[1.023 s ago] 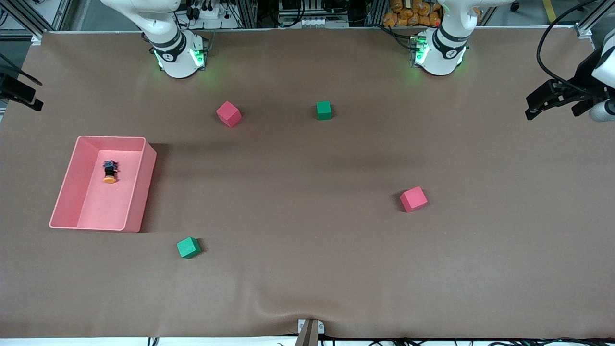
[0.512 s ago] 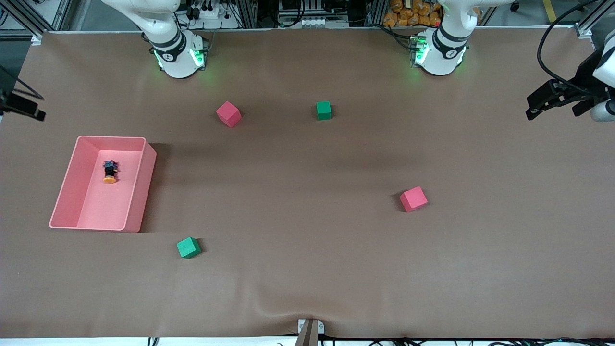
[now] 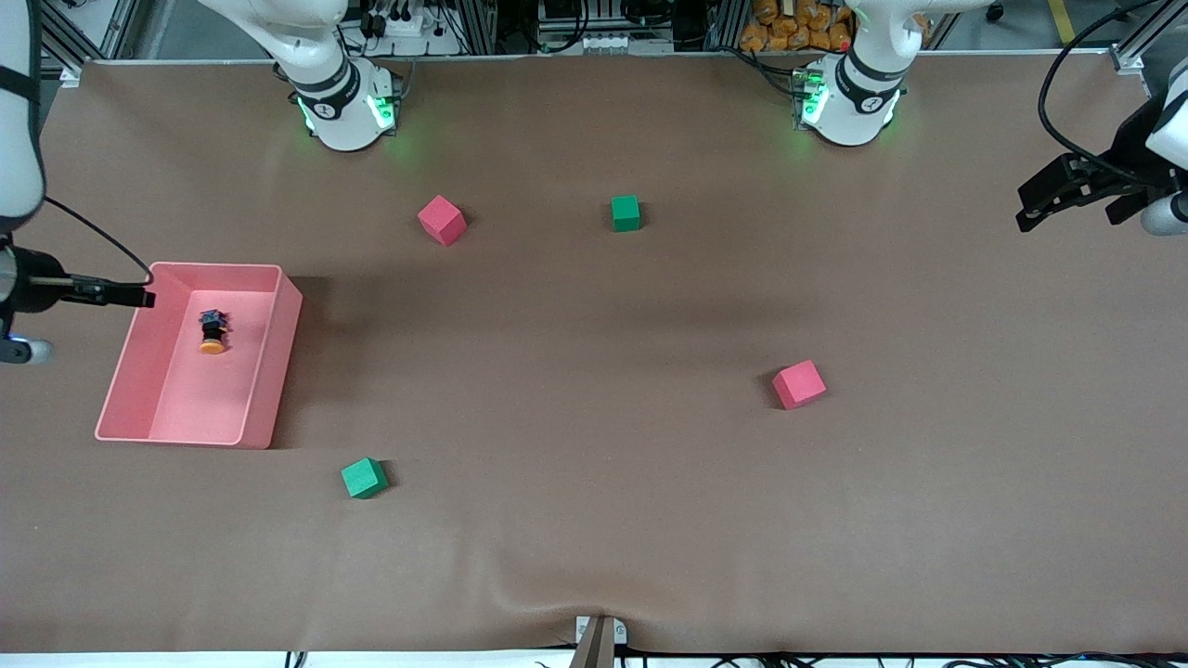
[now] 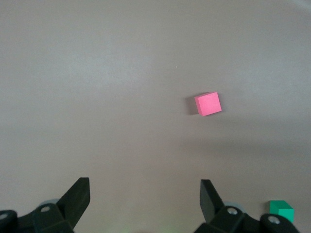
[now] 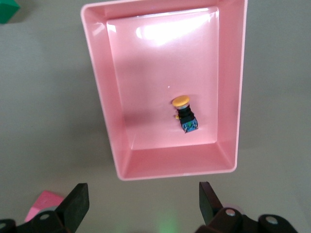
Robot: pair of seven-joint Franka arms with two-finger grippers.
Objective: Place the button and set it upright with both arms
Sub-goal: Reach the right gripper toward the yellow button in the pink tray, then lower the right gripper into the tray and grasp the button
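Right hand has swung in over pink tray, fingers spread, empty; button lies tipped inside: pickup next. Left hand waits, spread, empty.

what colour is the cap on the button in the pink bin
Orange; the button lies on its side in the bin, best seen in the right wrist view.

Tiny orange-capped black push-button lies on its side in pink plastic rectangular tray at right arm's end of brown surface; foam cubes scattered elsewhere
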